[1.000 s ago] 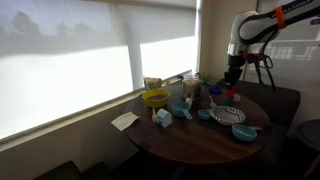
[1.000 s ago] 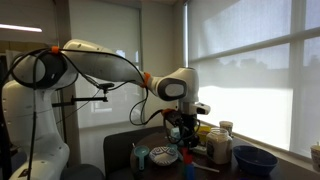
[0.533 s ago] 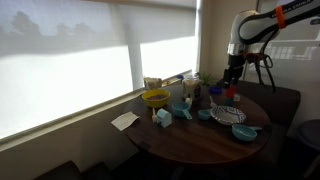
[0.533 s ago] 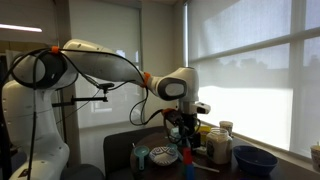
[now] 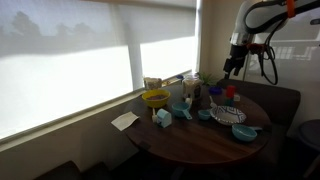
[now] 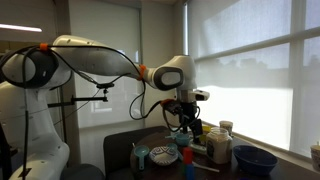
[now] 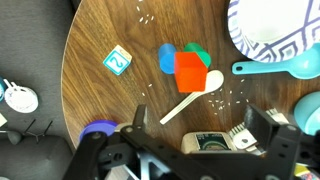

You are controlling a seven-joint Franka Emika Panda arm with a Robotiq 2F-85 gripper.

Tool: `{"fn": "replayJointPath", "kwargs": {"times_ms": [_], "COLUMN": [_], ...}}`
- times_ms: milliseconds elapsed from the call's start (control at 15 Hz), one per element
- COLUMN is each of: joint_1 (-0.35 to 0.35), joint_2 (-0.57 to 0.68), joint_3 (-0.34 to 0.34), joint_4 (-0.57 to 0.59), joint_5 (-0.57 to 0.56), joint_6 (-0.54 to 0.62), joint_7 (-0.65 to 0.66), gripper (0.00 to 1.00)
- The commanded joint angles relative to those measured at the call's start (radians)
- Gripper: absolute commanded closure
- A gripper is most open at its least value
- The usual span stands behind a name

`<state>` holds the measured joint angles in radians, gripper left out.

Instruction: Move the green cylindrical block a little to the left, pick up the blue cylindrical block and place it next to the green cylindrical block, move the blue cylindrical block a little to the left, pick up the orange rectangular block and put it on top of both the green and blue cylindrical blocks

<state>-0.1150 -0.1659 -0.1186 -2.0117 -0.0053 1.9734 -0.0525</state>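
In the wrist view the orange rectangular block lies across the tops of the blue cylindrical block and the green cylindrical block, which stand side by side on the round wooden table. My gripper hangs above and apart from the stack, open, with nothing between its dark fingers. In an exterior view the gripper is well above the table, over the small reddish block. From the opposite side the gripper also hangs clear of the tabletop.
A white spoon lies just beside the stack. Nearby are a light blue letter cube, a blue-patterned plate, a teal spoon and a purple round thing. A yellow bowl and paper sit toward the window.
The gripper has opened, let go of the orange block on the two cylinders, and risen away from the table.
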Motion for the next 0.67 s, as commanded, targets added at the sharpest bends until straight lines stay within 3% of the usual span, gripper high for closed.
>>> {"fn": "replayJointPath", "kwargs": {"times_ms": [0,600], "joint_1": [-0.006,-0.05], "joint_2": [-0.066,-0.177], "joint_3": [-0.008,-0.067], "joint_4": [0.0,-0.014], "joint_5": [-0.01,-0.007], "joint_6": [-0.028,-0.081], "joint_7": [-0.007,-0.005], "gripper": [0.0,0.0]}}
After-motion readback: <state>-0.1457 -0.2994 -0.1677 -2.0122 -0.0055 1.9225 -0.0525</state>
